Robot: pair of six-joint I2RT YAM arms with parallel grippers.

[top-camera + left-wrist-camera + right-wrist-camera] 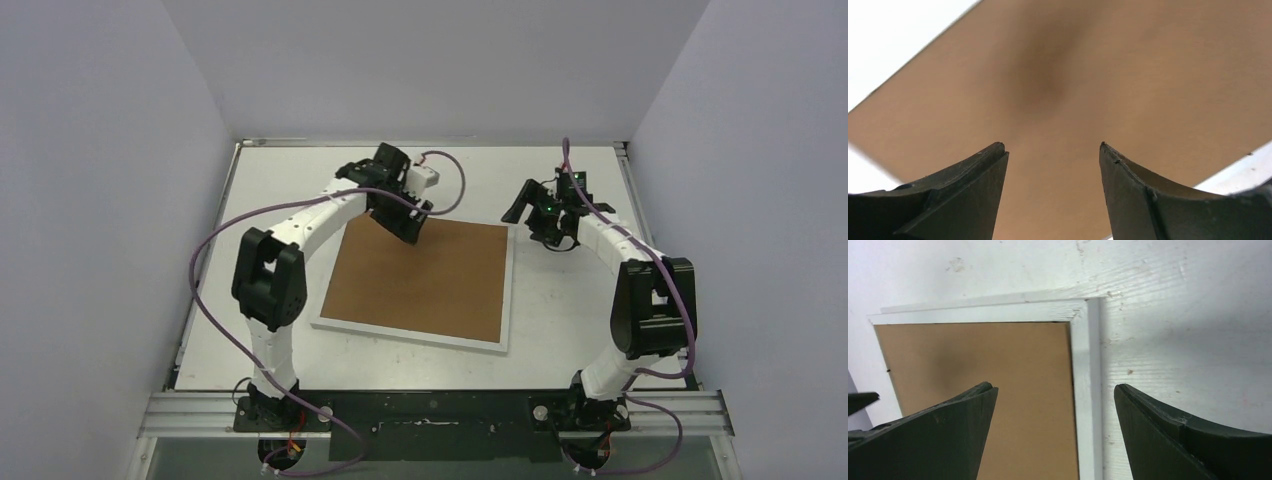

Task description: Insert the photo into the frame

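Observation:
The frame point(509, 290) lies flat mid-table, a narrow white border around a plain brown backing board point(420, 280). The photo shows in no view. My left gripper point(410, 228) hangs open well above the board, near the middle of its far edge; in the left wrist view the board point(1098, 75) fills the gap between the spread fingers of that gripper point(1053, 146), which holds nothing. My right gripper point(528, 228) is open and empty beside the frame's far-right corner. In the right wrist view its fingers point(1055, 387) straddle the white border point(1085, 365) from above, with the board point(983, 355) on the left.
The white table point(1188, 340) is scuffed and bare to the right of the frame. Grey walls close in the left, right and back sides point(430, 60). A metal rail point(430, 410) carrying both arm bases runs along the near edge.

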